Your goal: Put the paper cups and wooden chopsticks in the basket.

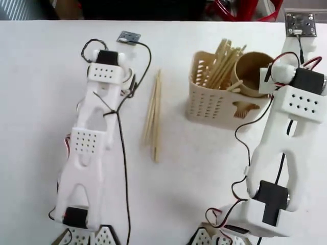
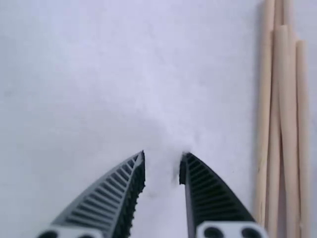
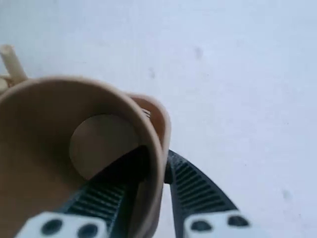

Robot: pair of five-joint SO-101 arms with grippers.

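Right gripper (image 3: 157, 166): clenched across the wall of a paper cup (image 3: 74, 144), one finger inside the rim, the other outside. Holds the cup tilted at the end of the basket (image 1: 207, 104) nearest that gripper. Cannot tell whether it is propped on the basket's rim or already partly down inside. Possibly a second rim just behind the first, so perhaps two cups nested; not certain. Next to the cup, inside the basket, a sheaf of wooden chopsticks (image 1: 225, 58) leaning up and fanned out.

Left gripper (image 2: 162, 158): a little parted, nothing between the fingers, low over bare tabletop (image 2: 99, 74). Near it, a bundle of loose chopsticks (image 1: 153, 115) lying flat between this gripper and the basket, touching neither.

Step in hand, as a judgement: setting the cup into the basket, with the loose chopsticks yet to be collected.

Next for the right: lower the cup past the basket wall and clear of the standing sticks. Then release, and draw the inner finger out without lifting the cup back up.

Next for the left: shift sideways over the bundle and open wider. Come down across the sticks rather than along them, and close near their middle to avoid tipping. Probably more than one pass, thin round sticks being apt to roll and slip.
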